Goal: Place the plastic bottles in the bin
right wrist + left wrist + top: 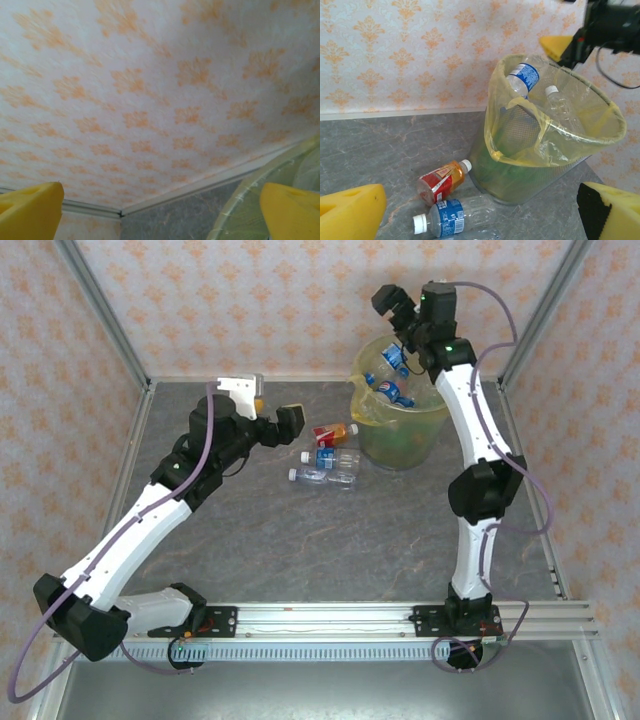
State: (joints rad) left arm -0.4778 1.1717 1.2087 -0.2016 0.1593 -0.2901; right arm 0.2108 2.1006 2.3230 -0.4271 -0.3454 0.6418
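Note:
Three plastic bottles lie on the table just left of the bin [402, 430]: a red-orange labelled one [333, 432] [440, 181], a clear blue-labelled one [331, 456] [451, 216] and another clear one [322, 476]. More blue-labelled bottles [390, 390] [524, 75] rest inside the yellow-lined bin [535, 172]. My left gripper [272, 408] [481, 220] hangs open and empty, left of the lying bottles and facing them. High over the bin's far rim, my right gripper [397, 312] [160, 212] is open and empty, pointing at the back wall; the bin's rim [260, 197] shows at its lower right.
Patterned walls close the table at the back and sides, with metal frame posts [105, 315] in the corners. The right arm [478, 430] rises beside the bin on its right. Bare grey tabletop [300, 550] spreads in front of the bottles.

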